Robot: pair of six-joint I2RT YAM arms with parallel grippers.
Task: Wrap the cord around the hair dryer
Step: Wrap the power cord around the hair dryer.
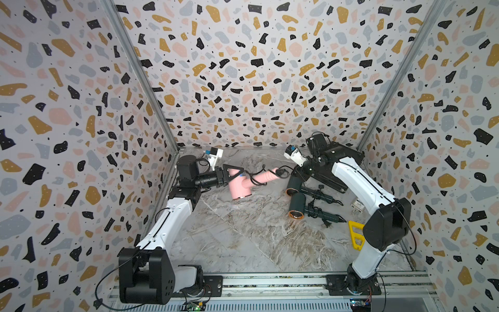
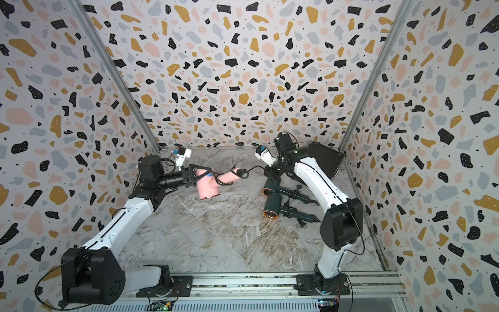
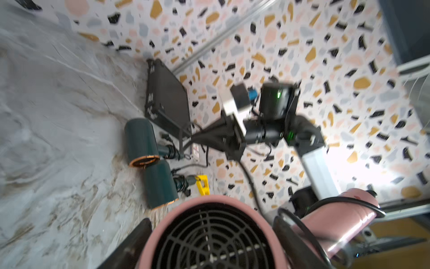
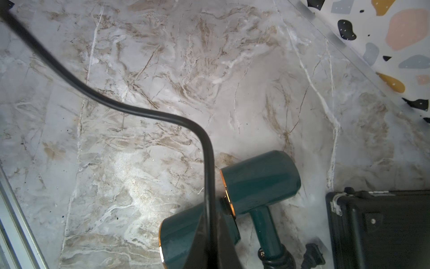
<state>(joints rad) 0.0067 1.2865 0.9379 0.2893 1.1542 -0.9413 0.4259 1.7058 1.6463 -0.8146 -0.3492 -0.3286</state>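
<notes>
Hair dryer (image 1: pixel 239 189), pink, near desk (image 1: pixel 243 243) back left corner, barrel clamped in left jaws. Cord (image 4: pixel 149 114) looped on handle, runs right into right jaws, pinched tight. Two green dryers (image 1: pixel 297 206), black case (image 2: pixel 324 156) back right corner. White box (image 1: pixel 358 206) right edge: label unreadable. Yellow tool (image 1: pixel 355 235) nearer front.

Bright even light; left wrist view blurred, glare on wall (image 3: pixel 372 172).
</notes>
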